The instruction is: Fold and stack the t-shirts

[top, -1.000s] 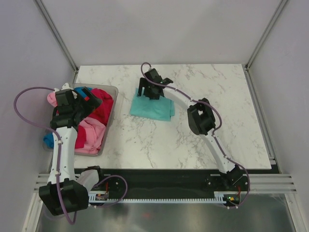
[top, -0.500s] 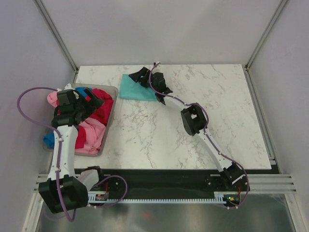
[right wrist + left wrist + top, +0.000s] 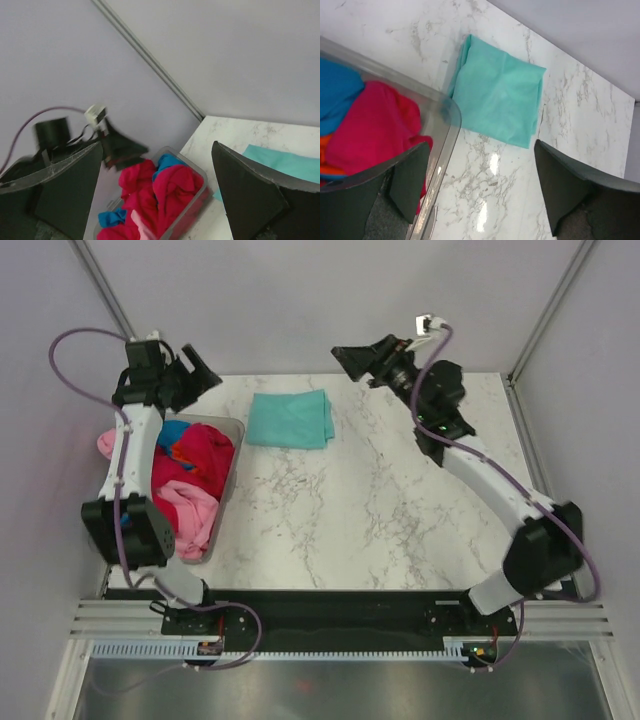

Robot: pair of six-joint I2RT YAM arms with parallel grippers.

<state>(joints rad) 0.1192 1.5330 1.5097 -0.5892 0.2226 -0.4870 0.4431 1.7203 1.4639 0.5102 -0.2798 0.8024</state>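
Observation:
A folded teal t-shirt [image 3: 291, 419] lies flat on the marble table at the back; it also shows in the left wrist view [image 3: 500, 94] and at the edge of the right wrist view [image 3: 287, 162]. Crumpled crimson [image 3: 204, 452], pink [image 3: 190, 510] and blue [image 3: 172, 430] t-shirts fill the grey tub [image 3: 226, 498]. My left gripper [image 3: 195, 375] is open and empty, raised high above the tub's far end. My right gripper [image 3: 357, 360] is open and empty, raised high at the back, right of the teal shirt.
The tub [image 3: 447, 117] stands at the table's left edge, its corner close to the teal shirt. Grey walls and metal frame posts [image 3: 115, 308] enclose the table. The left arm's purple cable [image 3: 75, 340] loops by the left wall.
Both arms have lifted and drawn back: the right gripper let go of the teal shirt, which now lies folded at the back, and swung up to the right. The left gripper rose from the tub.

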